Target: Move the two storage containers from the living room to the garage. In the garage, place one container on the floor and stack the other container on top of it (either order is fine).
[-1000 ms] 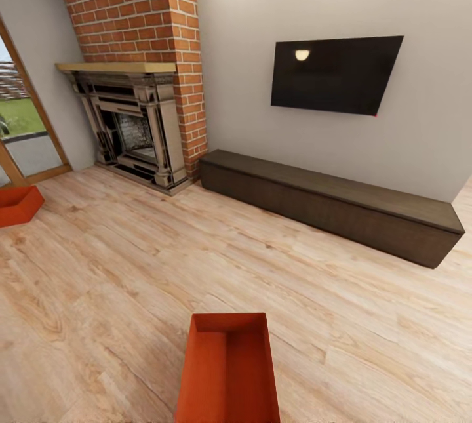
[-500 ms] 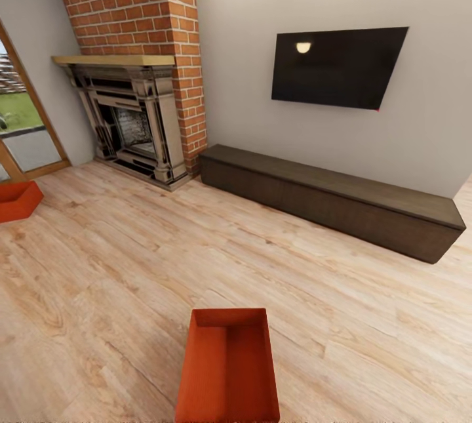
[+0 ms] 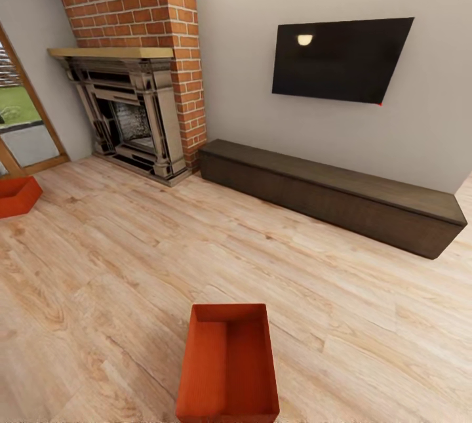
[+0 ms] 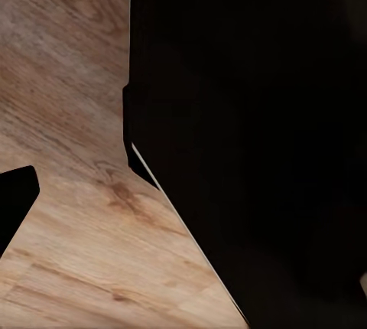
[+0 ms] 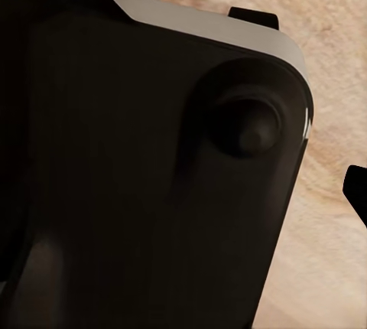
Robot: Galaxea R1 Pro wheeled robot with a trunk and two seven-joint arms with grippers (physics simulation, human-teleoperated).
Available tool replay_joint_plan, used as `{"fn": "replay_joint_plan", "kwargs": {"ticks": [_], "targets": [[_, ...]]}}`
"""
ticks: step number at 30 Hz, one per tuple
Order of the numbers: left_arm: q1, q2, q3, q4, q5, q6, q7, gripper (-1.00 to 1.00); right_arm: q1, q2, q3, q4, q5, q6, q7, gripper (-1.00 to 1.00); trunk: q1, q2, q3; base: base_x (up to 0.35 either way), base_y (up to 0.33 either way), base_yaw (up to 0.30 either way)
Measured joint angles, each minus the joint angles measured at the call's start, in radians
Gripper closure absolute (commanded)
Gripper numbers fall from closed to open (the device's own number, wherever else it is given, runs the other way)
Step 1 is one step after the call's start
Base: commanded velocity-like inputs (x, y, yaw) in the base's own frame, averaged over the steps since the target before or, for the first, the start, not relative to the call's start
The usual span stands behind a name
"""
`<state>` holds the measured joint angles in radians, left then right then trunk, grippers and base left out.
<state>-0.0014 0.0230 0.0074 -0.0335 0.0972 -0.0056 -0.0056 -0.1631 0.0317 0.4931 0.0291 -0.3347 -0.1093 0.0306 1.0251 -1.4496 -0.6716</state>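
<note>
Near container dead ahead on the plank floor; second container far left. Pincer states: both look open. Overshooting risks shoving it.

From the head view I read bright, even light with only faint shadows on the wood floor. One lamp reflection glares on the TV. Straight lines lean toward the picture edges. In both wrist views I get dark, soft, unfocused black shapes over blurred floor planks.
</note>
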Motion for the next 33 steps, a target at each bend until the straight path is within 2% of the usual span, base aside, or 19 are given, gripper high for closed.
{"fn": "replay_joint_plan", "kwargs": {"ticks": [33], "targets": [[0.0, 0.0, -0.001, 0.0, 0.0, 0.0, 0.0, -1.0, 0.0, 0.0, 0.0, 0.0, -0.002, 0.0, 0.0, -1.0, 0.0, 0.0, -0.053, 0.0, 0.0, 0.0]]}}
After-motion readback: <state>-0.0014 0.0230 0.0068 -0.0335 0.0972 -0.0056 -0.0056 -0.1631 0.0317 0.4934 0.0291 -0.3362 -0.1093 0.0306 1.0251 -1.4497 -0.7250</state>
